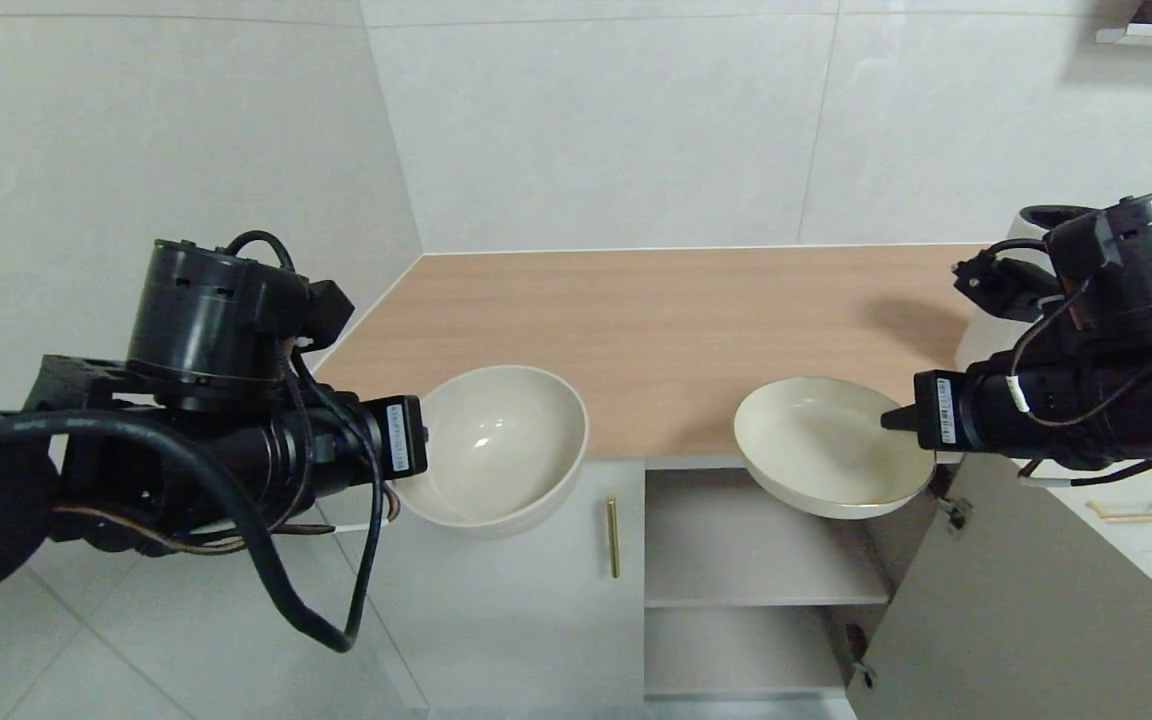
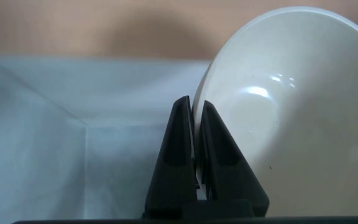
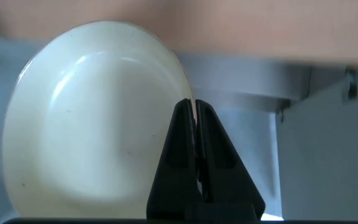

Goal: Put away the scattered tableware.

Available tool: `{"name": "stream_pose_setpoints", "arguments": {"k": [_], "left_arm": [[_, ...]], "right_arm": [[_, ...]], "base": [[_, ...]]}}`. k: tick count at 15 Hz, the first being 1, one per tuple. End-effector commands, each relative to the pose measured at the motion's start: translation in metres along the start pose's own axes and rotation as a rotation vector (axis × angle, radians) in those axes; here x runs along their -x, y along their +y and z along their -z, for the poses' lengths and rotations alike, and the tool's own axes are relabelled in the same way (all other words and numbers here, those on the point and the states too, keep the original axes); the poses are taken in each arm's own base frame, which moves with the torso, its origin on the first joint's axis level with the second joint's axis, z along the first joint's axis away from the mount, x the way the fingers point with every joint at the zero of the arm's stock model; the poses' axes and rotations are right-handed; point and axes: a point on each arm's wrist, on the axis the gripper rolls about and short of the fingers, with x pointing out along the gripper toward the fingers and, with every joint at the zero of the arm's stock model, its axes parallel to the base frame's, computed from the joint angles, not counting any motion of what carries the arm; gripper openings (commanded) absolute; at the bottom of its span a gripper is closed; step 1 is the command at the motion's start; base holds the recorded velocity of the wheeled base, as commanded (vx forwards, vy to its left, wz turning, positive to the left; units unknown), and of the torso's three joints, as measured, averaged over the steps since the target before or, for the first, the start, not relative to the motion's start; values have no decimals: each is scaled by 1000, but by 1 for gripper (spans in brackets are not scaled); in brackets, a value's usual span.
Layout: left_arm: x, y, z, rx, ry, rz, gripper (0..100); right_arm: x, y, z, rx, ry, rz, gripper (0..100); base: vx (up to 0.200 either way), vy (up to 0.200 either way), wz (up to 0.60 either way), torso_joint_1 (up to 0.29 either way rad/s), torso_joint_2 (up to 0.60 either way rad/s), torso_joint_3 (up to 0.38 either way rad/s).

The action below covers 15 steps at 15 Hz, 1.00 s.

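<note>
- Left gripper pinches the deep bowl by its rim, in the air before the countertop edge.
- Right gripper pinches the shallow dish by its rim, above the open cabinet's shelf.
- Behind the right arm stands a white object, perhaps an appliance.

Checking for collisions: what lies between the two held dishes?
Head view: nothing hangs between the bowl and the plate; behind the gap are the counter edge and cabinet front.

Bright even light; glare spots on bowl; soft shadow on countertop; wrist backgrounds blurred.
</note>
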Motion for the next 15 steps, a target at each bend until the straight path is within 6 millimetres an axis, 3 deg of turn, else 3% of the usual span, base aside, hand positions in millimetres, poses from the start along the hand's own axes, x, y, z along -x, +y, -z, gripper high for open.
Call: {"name": "stream_pose_setpoints", "arguments": {"k": [1,10,15], "left_arm": [[5,-1,0,-2,-8,11,0],[-2,-6,7,-23,22,14,0],[-6,-6,8,-24,32,9,0]], "right_arm": [[-4,-1,5,1,21,6,0],[-46,-7,13,-7,62,41,0],[-50,-8,15,-5,65,42,0]], "base": [[-200,0,0,-22,2,12],[0,0,0,-4,9,6],[0,0,0,-164,407,238]]}}
